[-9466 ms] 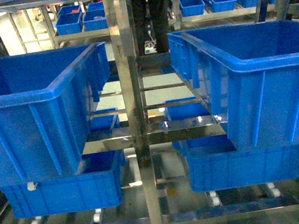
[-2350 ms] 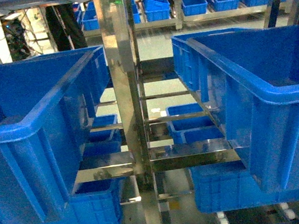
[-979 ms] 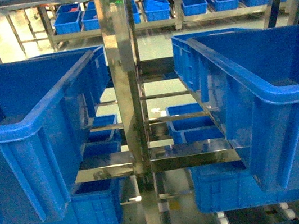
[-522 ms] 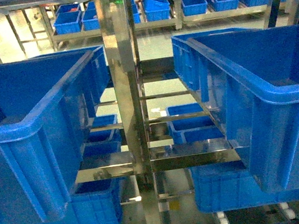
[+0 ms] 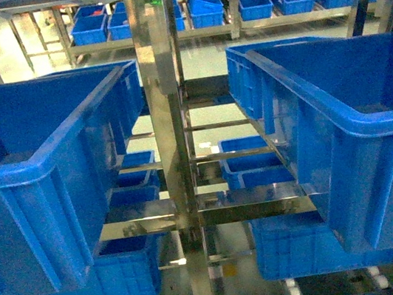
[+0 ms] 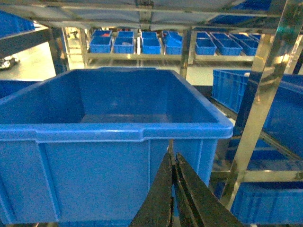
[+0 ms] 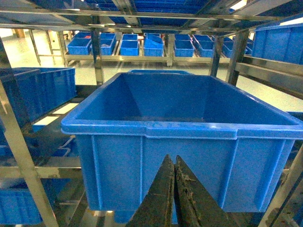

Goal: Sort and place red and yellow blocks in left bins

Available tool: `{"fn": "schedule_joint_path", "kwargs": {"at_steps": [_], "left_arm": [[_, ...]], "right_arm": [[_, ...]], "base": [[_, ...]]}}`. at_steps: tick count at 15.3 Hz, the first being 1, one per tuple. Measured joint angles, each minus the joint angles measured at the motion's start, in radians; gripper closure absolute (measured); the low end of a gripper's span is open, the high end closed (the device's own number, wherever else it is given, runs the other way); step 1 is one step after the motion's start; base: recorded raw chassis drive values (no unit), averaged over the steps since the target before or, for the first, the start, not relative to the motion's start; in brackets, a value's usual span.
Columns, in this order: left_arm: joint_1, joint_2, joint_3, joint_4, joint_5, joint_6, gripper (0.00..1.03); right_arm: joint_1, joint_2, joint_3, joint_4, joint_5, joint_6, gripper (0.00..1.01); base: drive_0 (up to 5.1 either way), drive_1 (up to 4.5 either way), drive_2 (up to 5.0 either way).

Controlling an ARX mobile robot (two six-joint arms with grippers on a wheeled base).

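**With no block in sight, both arms wait before the bins**

Head view: unchanged over the last second; the left bin (image 5: 36, 173) and right bin (image 5: 358, 129) flank the steel upright (image 5: 166, 122). No gripper or block shows.

Left wrist view: left gripper (image 6: 174, 189) pinched together, empty, before the bin's front wall.

Right wrist view: right gripper (image 7: 173, 189) likewise closed, empty.

Red and yellow blocks appear nowhere; judged, sorting has not begun.

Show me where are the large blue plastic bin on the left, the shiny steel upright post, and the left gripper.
large blue plastic bin on the left (image 5: 13, 173), head view, front rim.
shiny steel upright post (image 5: 166, 122), head view, front face.
left gripper (image 6: 173, 165), left wrist view, between the fingertips.
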Motion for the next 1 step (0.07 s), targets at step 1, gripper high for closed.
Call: {"fn": "schedule_joint_path", "kwargs": {"at_steps": [1], "left_arm": [[0.0, 0.0, 0.0, 0.006, 0.0, 0.0, 1.01]], "right_arm": [[0.0, 0.0, 0.0, -0.001, 0.0, 0.0, 0.99]], "base": [[0.0, 0.0, 0.0]]}}
